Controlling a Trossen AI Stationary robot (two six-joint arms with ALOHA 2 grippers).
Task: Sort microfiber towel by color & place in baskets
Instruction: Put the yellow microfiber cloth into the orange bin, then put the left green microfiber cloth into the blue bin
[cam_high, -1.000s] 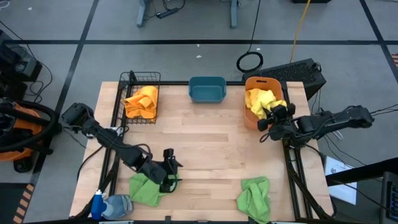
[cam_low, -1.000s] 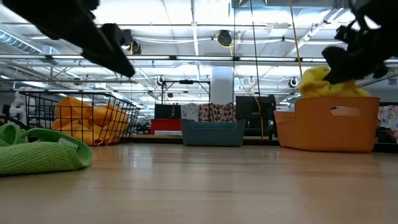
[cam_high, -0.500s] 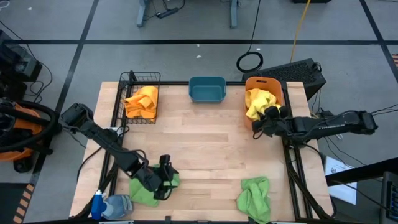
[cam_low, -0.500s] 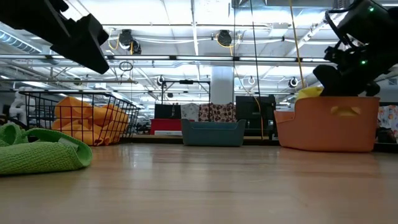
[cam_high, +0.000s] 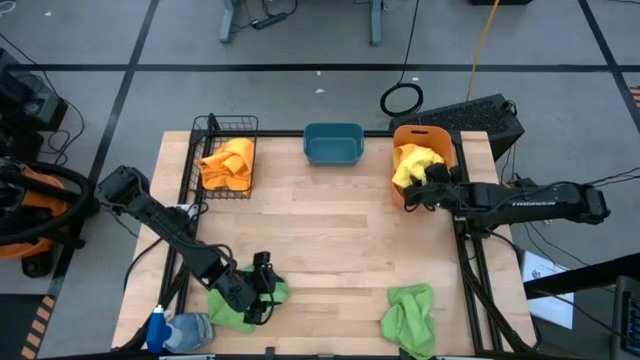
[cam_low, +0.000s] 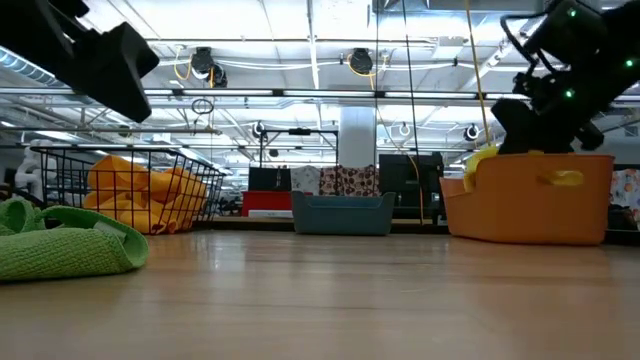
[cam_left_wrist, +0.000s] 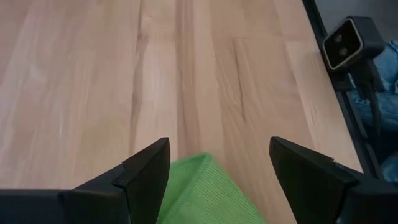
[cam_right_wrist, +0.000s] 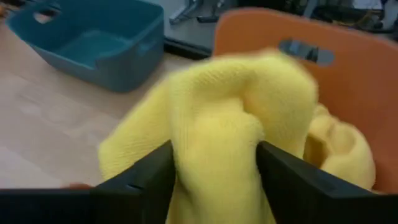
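Note:
A yellow towel (cam_high: 412, 165) lies bunched in the orange bin (cam_high: 425, 131) at the table's far right. My right gripper (cam_high: 428, 185) hangs open over the bin's near side, with the towel (cam_right_wrist: 224, 124) between its fingers. Near the front left, my left gripper (cam_high: 263, 285) hovers open above a crumpled green towel (cam_high: 235, 305); the towel's corner (cam_left_wrist: 205, 193) shows below the gap. A second green towel (cam_high: 410, 318) lies at the front right and a blue towel (cam_high: 185, 328) at the front-left corner. Orange towels (cam_high: 228, 165) fill the black wire basket (cam_high: 215, 125). My right gripper's spread fingers (cam_right_wrist: 149, 177) stand on either side of the yellow towel's bunched top (cam_right_wrist: 205, 134), slanting down from the table's right. The cloth fills the gap and lies against their inner sides. The towel rests in the orange bin (cam_right_wrist: 348, 56).
The teal tub (cam_high: 333, 143) stands empty at the far edge, between the wire basket and the orange bin. A blue spray bottle (cam_high: 156, 330) lies at the front-left corner beside the blue towel. Bare wood spreads across the table's middle (cam_high: 330, 230).
My left gripper has moved toward the table's near-left corner and now stands over the green towel. My right arm has lowered a little over the orange bin. The yellow towel, earlier heaped above the rim, now sits lower in the bin.

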